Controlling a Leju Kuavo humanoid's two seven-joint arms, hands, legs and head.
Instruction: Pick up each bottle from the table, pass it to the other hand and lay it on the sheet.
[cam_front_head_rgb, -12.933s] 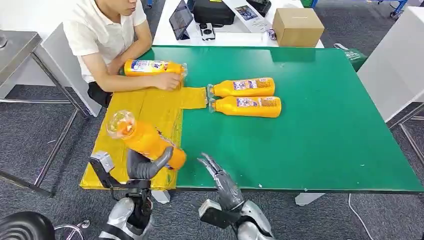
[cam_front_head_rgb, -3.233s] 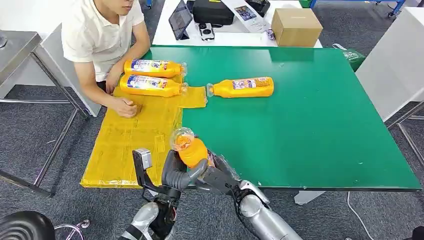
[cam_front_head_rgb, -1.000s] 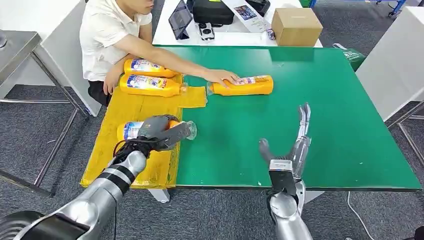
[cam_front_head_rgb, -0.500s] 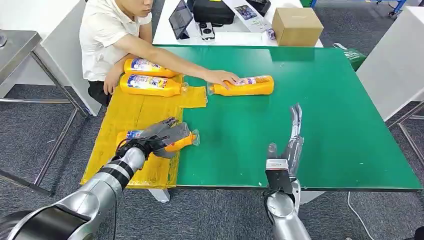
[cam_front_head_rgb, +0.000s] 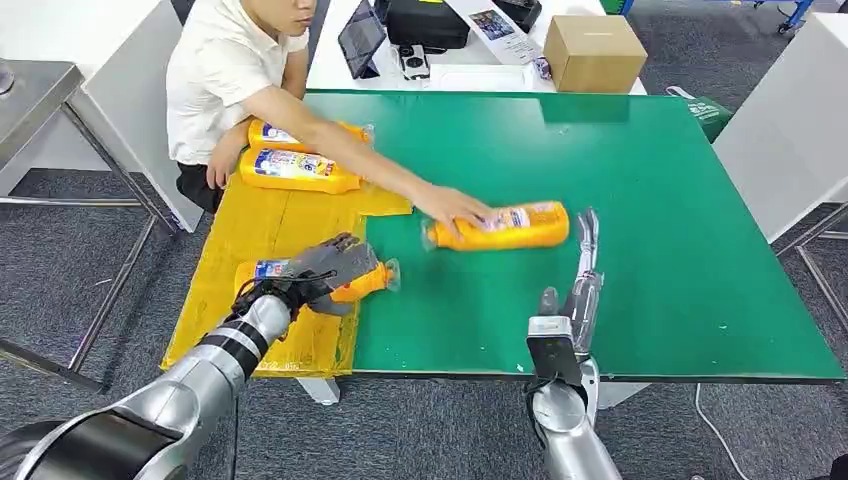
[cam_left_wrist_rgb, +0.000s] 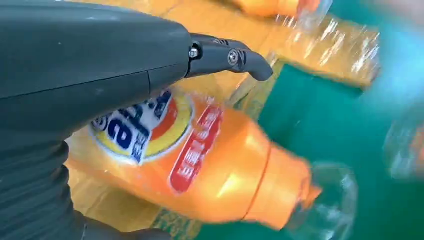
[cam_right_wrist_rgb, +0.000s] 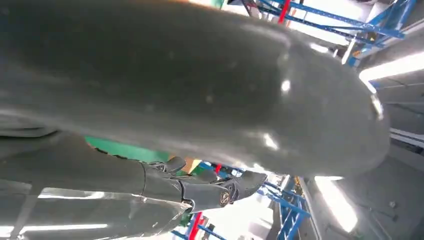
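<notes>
An orange bottle (cam_front_head_rgb: 366, 282) lies on its side at the near right edge of the yellow sheet (cam_front_head_rgb: 250, 225), its clear cap over the green table (cam_front_head_rgb: 650, 200). My left hand (cam_front_head_rgb: 325, 266) rests over it with fingers spread, not wrapped around it; the left wrist view has the bottle (cam_left_wrist_rgb: 210, 165) under that hand (cam_left_wrist_rgb: 75, 60). My right hand (cam_front_head_rgb: 578, 280) stands upright and open, fingers straight. Just to the left of its fingers lies another orange bottle (cam_front_head_rgb: 510, 225), with a person's hand (cam_front_head_rgb: 455, 205) on its neck end. Two more bottles (cam_front_head_rgb: 298, 170) (cam_front_head_rgb: 270, 133) lie at the sheet's far end.
The person sits at the table's far left corner, one arm reaching across the sheet and table. A cardboard box (cam_front_head_rgb: 595, 52), a tablet and a black case stand on the white table behind.
The person has slid the last bottle from the far middle of the table towards me, beside my right hand. My left hand stays over the laid bottle; the right hand has risen and moved to the right.
</notes>
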